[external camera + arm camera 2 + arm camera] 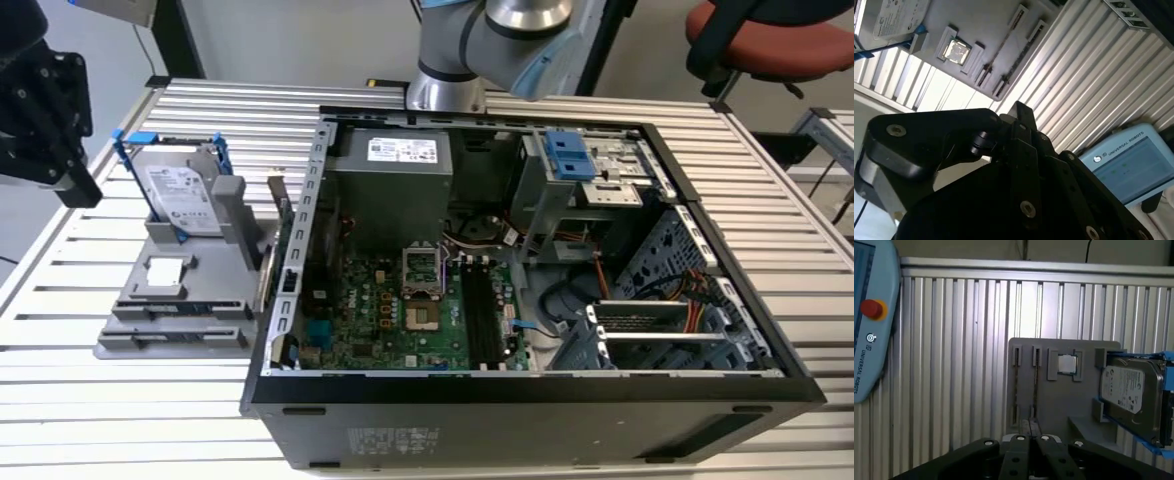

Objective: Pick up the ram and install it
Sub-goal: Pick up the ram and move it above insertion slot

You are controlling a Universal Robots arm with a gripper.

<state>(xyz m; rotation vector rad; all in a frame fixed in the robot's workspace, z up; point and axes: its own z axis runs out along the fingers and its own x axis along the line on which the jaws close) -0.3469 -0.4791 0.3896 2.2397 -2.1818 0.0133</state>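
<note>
Two ram strips [176, 313] stand on edge in slots of a grey parts holder [174, 285], on the table at the exterior view's left of the open computer case [534, 250]. Both wrist views show them as thin dark lines, ram [1016, 385] and ram [1004, 47]. My black gripper [80, 185] hangs at the exterior view's far left, well above the table and off to the side of the holder. Its fingers [1024, 432] are pressed together with nothing between them. Inside the case, long black memory slots [481, 310] run along the green motherboard.
A silver hard drive [180, 195] in a blue frame stands on the holder, with a square processor chip [1067, 364] beside the ram. A teach pendant [869, 315] lies on the ribbed metal table [80, 270]. A red chair [787, 40] stands behind.
</note>
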